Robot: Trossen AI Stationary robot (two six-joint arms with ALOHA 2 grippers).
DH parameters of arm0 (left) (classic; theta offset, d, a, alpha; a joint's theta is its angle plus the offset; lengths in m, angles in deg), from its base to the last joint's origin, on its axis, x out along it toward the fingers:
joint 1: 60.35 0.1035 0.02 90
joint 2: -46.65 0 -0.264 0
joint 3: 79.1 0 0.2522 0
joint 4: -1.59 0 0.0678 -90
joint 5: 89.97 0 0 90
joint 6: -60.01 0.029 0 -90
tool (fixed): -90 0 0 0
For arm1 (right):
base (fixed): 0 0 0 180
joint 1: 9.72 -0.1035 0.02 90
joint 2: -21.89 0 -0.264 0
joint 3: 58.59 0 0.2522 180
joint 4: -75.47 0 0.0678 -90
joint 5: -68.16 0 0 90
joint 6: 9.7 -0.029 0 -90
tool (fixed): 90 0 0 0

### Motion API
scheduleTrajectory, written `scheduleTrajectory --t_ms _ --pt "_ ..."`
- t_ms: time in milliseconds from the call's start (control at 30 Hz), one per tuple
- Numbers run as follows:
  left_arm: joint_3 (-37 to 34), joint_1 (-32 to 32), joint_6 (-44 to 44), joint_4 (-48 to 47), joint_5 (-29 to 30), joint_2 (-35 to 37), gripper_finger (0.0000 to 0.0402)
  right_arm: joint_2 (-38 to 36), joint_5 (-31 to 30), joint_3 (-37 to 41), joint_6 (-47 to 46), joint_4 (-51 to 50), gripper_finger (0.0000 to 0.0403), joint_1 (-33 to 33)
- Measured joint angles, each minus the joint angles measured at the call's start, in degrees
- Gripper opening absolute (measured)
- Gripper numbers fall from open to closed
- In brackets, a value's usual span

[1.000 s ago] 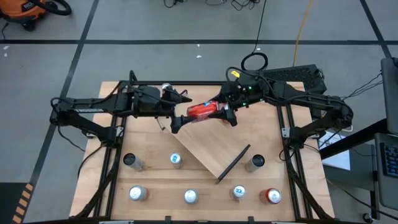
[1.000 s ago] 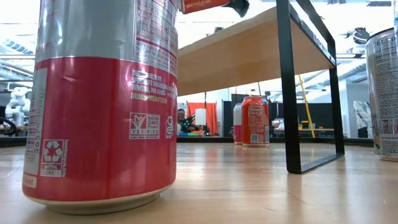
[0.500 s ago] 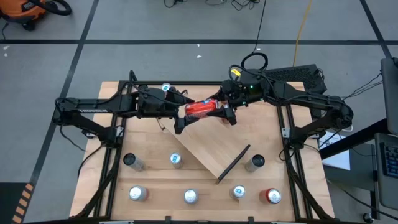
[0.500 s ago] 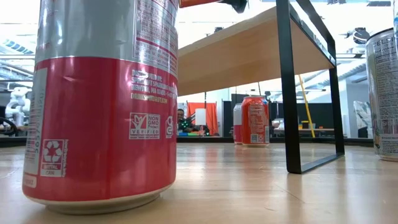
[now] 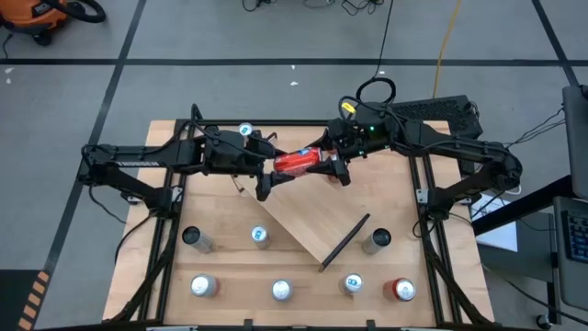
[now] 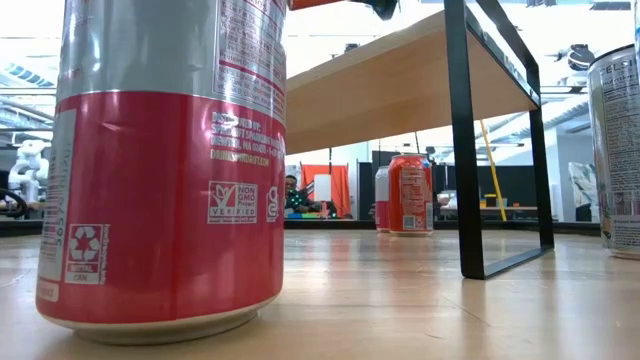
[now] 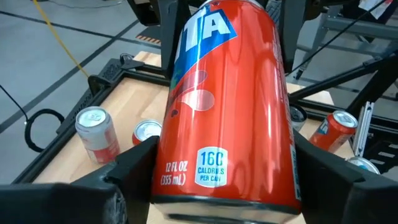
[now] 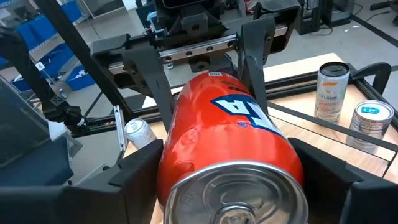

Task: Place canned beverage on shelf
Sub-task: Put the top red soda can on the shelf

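Clearly a hand-over is under way above the far end of the shelf [image 5: 312, 216]: the orange can [image 5: 297, 162] hangs on its side in mid-air there, with an arm at each end. The right gripper [image 5: 328, 165] has its jaws pinching the can's body near the lidded end, bearing its weight. The left gripper [image 5: 267, 175] faces it from the opposite end, jaws either side of the can's base; the left wrist view shows them flanking it closely, but whether they press on it I cannot tell. Holding it lying down between the two arms probably lets the second arm take a fresh grip, one better suited to standing it upright on the board.

The can is a smooth, glossy cylinder, orange with blue-and-white lettering and a silvery pull-tab lid. The shelf is a flat rectangle of pale, matte wood, set at an angle to the tabletop [image 5: 225, 262], with a thin black metal rail [image 5: 345, 241] at its near short end. Nearer than the shelf, upright cans [image 5: 280, 291] wait in loose rows.
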Motion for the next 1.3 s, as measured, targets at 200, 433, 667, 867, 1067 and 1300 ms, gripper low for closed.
scheduleTrajectory --t_ms 200,433,667,867,1067,1300 --pt "0.0 0.0 -0.57 0.13 -0.43 0.0 0.0291 0.0 0.12 0.0 -2.38 0.03 0.0274 0.0" --pt "0.0 -0.2 -1.02 1.51 0.09 0.55 0.0291 -0.11 0.0 -0.09 -9.98 0.64 0.0299 -0.02" --pt "0.0 -0.15 2.73 2.8 2.41 0.85 0.029 -0.09 -0.69 -0.1 -16.1 1.84 0.0351 0.07" --pt "0.0 -0.47 4.81 3.11 2.77 0.93 0.029 -0.53 -3.07 -0.09 -20.7 2.35 0.0373 0.85" --pt "0.0 -2.12 9.23 3.36 10.94 2.68 0.029 -1.32 -3.08 -0.06 -32.19 4.53 0.0377 2.26" --pt "0.0 -3.19 14.11 4.99 23.88 3.54 0.029 -1.38 -11.42 -0.04 -41.99 10.52 0.0377 2.69"
